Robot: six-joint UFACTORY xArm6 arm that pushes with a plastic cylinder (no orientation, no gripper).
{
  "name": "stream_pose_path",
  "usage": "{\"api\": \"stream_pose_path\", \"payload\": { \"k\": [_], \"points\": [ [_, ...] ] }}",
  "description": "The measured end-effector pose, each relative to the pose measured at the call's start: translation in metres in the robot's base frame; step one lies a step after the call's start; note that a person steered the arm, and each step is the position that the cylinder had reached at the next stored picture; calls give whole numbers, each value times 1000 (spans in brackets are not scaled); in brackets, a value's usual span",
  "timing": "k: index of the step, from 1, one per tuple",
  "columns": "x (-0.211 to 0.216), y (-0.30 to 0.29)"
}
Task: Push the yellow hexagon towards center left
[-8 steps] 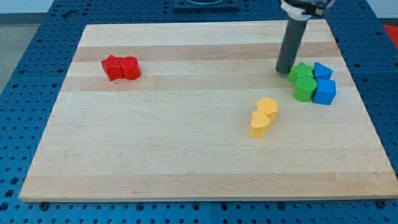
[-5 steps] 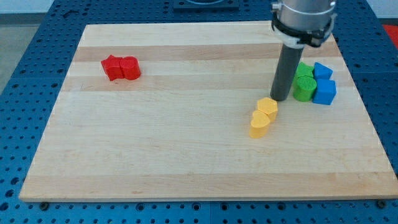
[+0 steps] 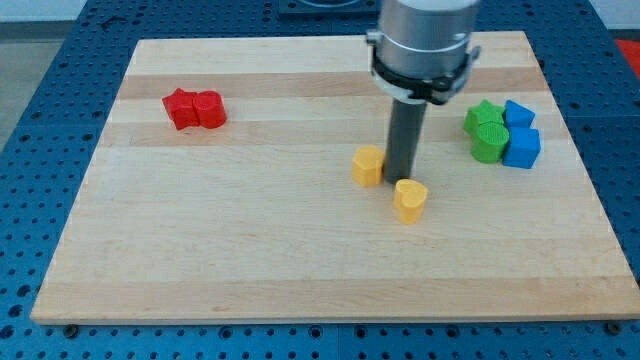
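The yellow hexagon [image 3: 368, 165] sits a little right of the board's middle. My tip [image 3: 401, 181] is down on the board just to its right, touching or nearly touching it. A second yellow block, heart-like in shape [image 3: 410, 200], lies just below and right of my tip, apart from the hexagon. The rod's upper part and the arm's grey cylinder hide a strip of board above my tip.
Two red blocks [image 3: 195, 109] sit together at the view's upper left. Two green blocks [image 3: 488, 131] and two blue blocks [image 3: 521, 134] are clustered at the view's right. The wooden board [image 3: 250, 250] lies on a blue perforated table.
My tip has moved from beside the green blocks down and left to the yellow pair. It has pushed the yellow hexagon to the left, apart from the other yellow block, which shifted slightly.
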State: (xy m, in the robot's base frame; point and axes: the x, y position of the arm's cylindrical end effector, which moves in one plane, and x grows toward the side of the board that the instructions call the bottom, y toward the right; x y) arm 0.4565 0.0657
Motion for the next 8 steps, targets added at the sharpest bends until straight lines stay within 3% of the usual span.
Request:
{"api": "stream_pose_path", "payload": {
  "k": [4,6,8],
  "points": [
    [-32,-144],
    [-33,-167],
    [-23,-144]
  ]
}}
